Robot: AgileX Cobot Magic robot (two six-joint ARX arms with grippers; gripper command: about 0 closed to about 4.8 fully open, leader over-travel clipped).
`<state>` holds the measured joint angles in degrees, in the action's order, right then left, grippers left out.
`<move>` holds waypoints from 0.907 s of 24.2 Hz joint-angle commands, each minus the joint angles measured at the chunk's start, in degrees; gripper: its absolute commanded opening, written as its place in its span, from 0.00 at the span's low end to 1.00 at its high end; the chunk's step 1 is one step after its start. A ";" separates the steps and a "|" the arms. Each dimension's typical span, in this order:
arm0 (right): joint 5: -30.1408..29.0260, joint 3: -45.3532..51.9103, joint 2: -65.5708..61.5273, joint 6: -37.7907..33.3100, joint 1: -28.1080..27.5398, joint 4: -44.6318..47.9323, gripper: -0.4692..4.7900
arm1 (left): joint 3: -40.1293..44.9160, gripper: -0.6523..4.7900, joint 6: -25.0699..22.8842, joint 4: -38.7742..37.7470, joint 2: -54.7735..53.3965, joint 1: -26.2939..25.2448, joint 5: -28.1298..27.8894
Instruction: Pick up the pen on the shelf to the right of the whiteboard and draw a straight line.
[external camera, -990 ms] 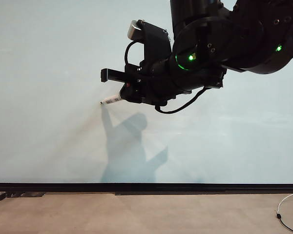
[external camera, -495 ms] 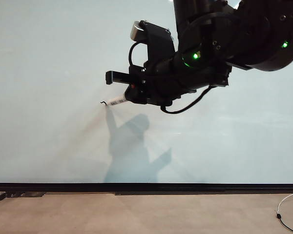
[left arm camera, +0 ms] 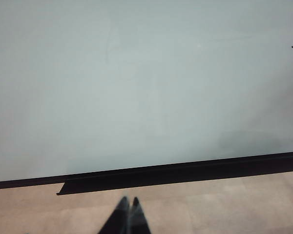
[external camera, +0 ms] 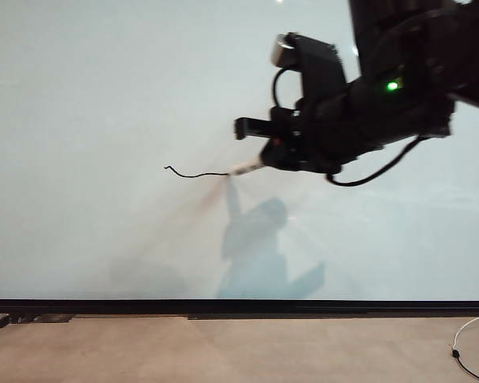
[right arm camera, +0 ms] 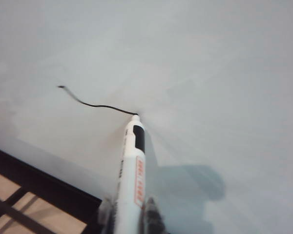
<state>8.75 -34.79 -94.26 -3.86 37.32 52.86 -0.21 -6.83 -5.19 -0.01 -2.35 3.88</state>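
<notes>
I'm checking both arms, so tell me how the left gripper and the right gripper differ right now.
The right gripper is shut on the pen; the left gripper is shut on nothing. The right gripper is raised at the whiteboard, pen tip at the end of the line; the left gripper is at about the same height, pointing nearly level toward the board. Both are black, with jaws closed.

We can make out one label only: a white sticker with red printing running along the barrel of the pen (right arm camera: 131,175), seen in the right wrist view. Its characters are too blurred for us to read. Apart from black printing beside it on the barrel, nothing else in any view carries writing or numbers.
</notes>
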 commanded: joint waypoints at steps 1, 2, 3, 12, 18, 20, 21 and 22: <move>3.98 2.40 3.41 1.46 -1.51 1.68 0.08 | -0.20 0.11 -0.04 0.55 0.00 0.00 0.20; 4.66 3.58 4.68 2.27 -1.86 1.66 0.08 | -0.20 0.11 -0.04 0.55 0.00 0.00 0.17; 4.66 4.48 5.66 2.29 -2.38 1.53 0.08 | -0.20 0.11 -0.04 0.52 0.00 0.00 0.17; 7.10 14.47 16.37 2.67 -7.52 0.96 0.08 | -0.20 0.11 -0.04 0.52 0.00 -0.02 0.20; 7.19 18.45 23.04 2.64 -10.43 -2.40 0.08 | -0.20 0.11 -0.04 0.55 0.00 0.00 0.20; 6.03 18.58 24.33 2.64 -10.38 -4.72 0.08 | -0.20 0.11 -0.04 0.52 0.00 0.00 0.17; 6.05 18.67 25.05 2.64 -10.32 -5.81 0.08 | -0.20 0.11 -0.04 0.55 0.00 0.00 0.15; 6.12 18.86 26.03 2.67 -10.21 -6.86 0.08 | -0.20 0.11 -0.04 0.52 0.00 0.00 0.17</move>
<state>14.96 -16.19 -69.60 -1.39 27.05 47.29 -0.21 -6.83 -5.19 -0.01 -2.37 3.92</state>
